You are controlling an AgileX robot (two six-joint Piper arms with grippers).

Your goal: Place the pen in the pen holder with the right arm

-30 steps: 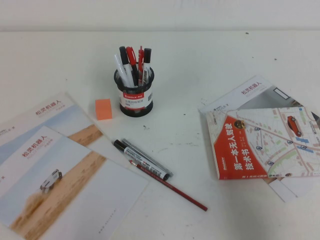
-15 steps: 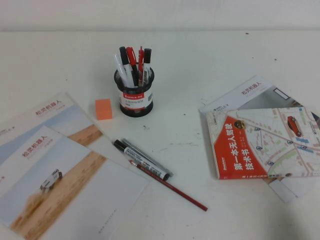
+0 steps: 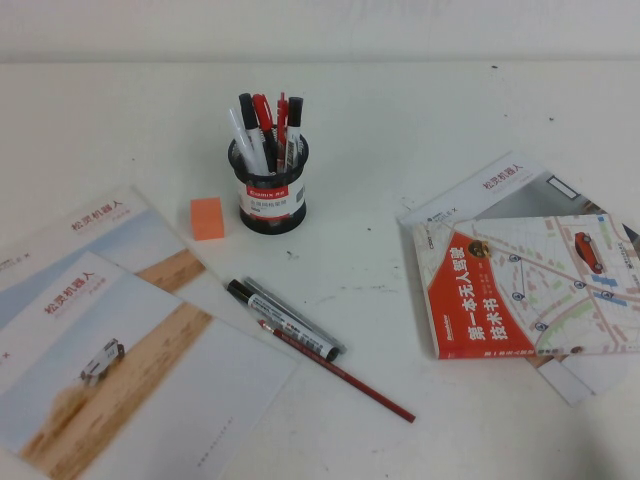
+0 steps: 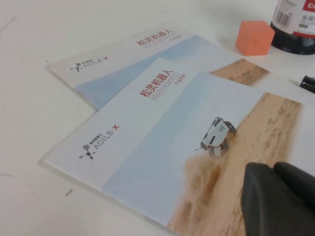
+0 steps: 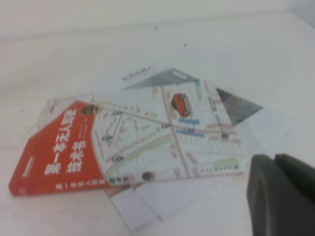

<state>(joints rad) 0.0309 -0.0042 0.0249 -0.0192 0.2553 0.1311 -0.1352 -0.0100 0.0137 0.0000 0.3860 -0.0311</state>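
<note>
The pen (image 3: 281,320), with a white printed barrel and a black cap, lies flat on the table in front of the pen holder (image 3: 268,195). The holder is a black mesh cup with a red-banded white label, and several pens stand in it. Its base shows in the left wrist view (image 4: 295,29). Neither arm shows in the high view. My left gripper (image 4: 273,168) hangs shut and empty over the brochures. My right gripper (image 5: 274,159) hangs shut and empty near the book, far from the pen.
A dark-barrelled marker (image 3: 300,313) and a thin red pencil (image 3: 340,372) lie right beside the pen. An orange cube (image 3: 207,218) sits left of the holder. Two brochures (image 3: 110,350) lie at the left. A red-and-map book (image 3: 530,290) lies on papers at the right.
</note>
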